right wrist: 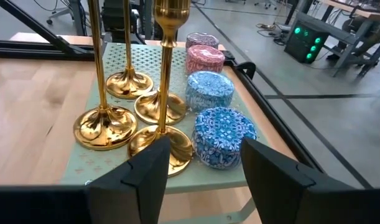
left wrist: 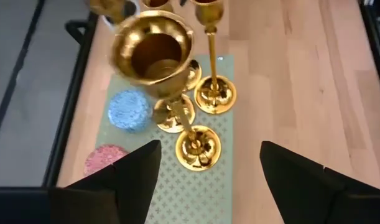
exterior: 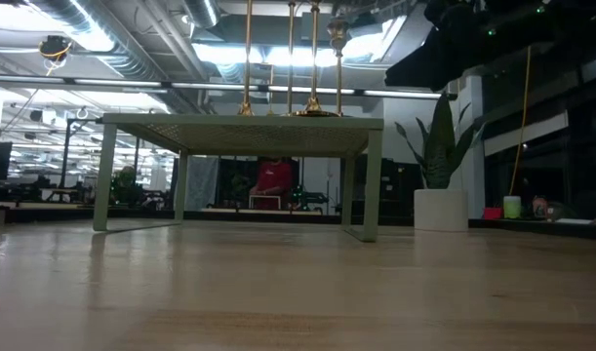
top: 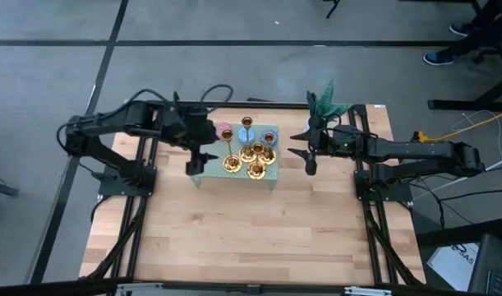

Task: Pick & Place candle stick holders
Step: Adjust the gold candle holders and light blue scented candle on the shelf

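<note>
left gripper (top: 196,162): fingers spread, nothing between them; hovers at the left edge of the green stand (top: 271,177), above its top
left fingers (left wrist: 124,177): two dark tips apart in the left wrist view, bare stand top visible in the gap
right gripper (top: 309,156): fingers apart, holding nothing; hangs off the right side of the stand, clear of it
right fingers (right wrist: 143,174): dark pair apart in the right wrist view, pointing at the near corner of the stand
candle stick holders (top: 249,153): four gold ones, upright, clustered near the middle of the stand top, bases touching or nearly so; exact contact hard to tell
holder tops: one cup (left wrist: 153,53) looms large and blurred in the left wrist view, hiding part of the bases behind it; most cups cut off at the upper edge in the low and right wrist views
holder bases (right wrist: 104,127): round, flared, shiny, sitting flat on the stand
blue candles (right wrist: 219,135): two round patterned ones on the stand, beside the holders
pink candle (right wrist: 205,60): on the stand, left of the blue ones
purple-grey candle (right wrist: 201,41): farthest along that row, partly hidden by the pink one
stand in low view (exterior: 241,129): seen edge-on, top surface hidden; stems, bases and a cup show above it
plant (top: 326,105): just behind the right gripper, right of the stand; white pot (exterior: 440,209) shows in the low view
table (top: 251,230): pale wood, stand sits toward its far side
person (exterior: 274,181): red top, seen under the stand, far off, mostly hidden
</note>
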### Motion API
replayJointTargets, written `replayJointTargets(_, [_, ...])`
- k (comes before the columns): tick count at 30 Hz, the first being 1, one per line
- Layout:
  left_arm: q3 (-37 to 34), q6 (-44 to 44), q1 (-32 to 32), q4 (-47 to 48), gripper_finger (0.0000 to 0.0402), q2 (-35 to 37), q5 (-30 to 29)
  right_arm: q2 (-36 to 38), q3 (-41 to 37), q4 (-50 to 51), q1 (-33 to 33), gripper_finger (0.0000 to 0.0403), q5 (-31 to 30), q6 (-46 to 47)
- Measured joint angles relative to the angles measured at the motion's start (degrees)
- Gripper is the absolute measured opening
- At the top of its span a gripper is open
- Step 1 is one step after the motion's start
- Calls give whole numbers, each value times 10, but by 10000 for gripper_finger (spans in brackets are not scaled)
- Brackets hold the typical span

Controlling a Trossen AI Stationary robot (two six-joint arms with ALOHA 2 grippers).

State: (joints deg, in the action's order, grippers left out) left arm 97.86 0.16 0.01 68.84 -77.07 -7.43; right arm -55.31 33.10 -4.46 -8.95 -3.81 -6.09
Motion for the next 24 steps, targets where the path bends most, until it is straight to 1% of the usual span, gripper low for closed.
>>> replayJointTargets(6, [-1, -14, 1, -6, 242, -5, -3, 0, 0, 0, 0, 200, 0, 1])
replayJointTargets(8, [-29, -31, 0, -31, 233, 5, -5, 0, 0, 0, 0, 200, 0, 1])
replayJointTargets(10, [-84, -53, 1, -77, 226, 26, -3, 0, 0, 0, 0, 200, 0, 1])
replayJointTargets(12, [-146, -71, 1, -146, 222, 54, 7, 0, 0, 0, 0, 200, 0, 1])
replayJointTargets(14, [-203, -82, 1, -216, 219, 96, 2, 0, 0, 0, 0, 200, 0, 1])
replayJointTargets(15, [-228, -84, 0, -249, 218, 119, -11, 0, 0, 0, 0, 200, 0, 0])
replayJointTargets(17, [-279, -84, 0, -292, 218, 163, -56, 0, 0, 0, 0, 200, 0, -1])
replayJointTargets(19, [-332, -85, 1, -336, 219, 194, -89, 0, 0, 0, 0, 200, 0, -2])
replayJointTargets(20, [-357, -85, 1, -371, 219, 203, -90, 0, 0, 0, 0, 200, 0, -3])
replayJointTargets(22, [-404, -79, 1, -438, 219, 213, -73, 0, 0, 0, 0, 200, -1, -3])
replayJointTargets(24, [-438, -62, 0, -497, 219, 212, -65, 0, 0, 0, 0, 200, -3, -4])
